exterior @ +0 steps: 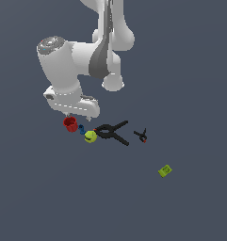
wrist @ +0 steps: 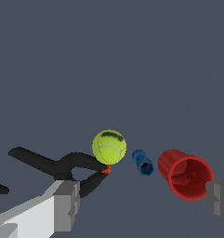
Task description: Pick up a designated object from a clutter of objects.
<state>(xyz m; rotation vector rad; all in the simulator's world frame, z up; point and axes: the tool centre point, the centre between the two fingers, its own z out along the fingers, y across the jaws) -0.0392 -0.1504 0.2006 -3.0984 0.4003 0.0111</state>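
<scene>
Beneath my wrist, the red cup (exterior: 70, 124) stands upright at the exterior view's left end of the clutter. My gripper (wrist: 141, 207) is spread wide and holds nothing, one finger (wrist: 67, 204) near the large black clamp (exterior: 114, 132). Crowding the cup (my main obstruction, I judge): the tiny blue piece (wrist: 142, 162), then the yellow-green ball (wrist: 109, 147). Well apart: small black clamp (exterior: 141, 136), green box (exterior: 165, 170).

Floor (exterior: 190, 70): flat, plain dark slate-blue surface filling both views edge to edge.
Texture: uniform, unmarked, without seams or pattern.
Walls, furniture, windows: none in view.
Light: soft and even; only faint shading, a little lighter in places.
</scene>
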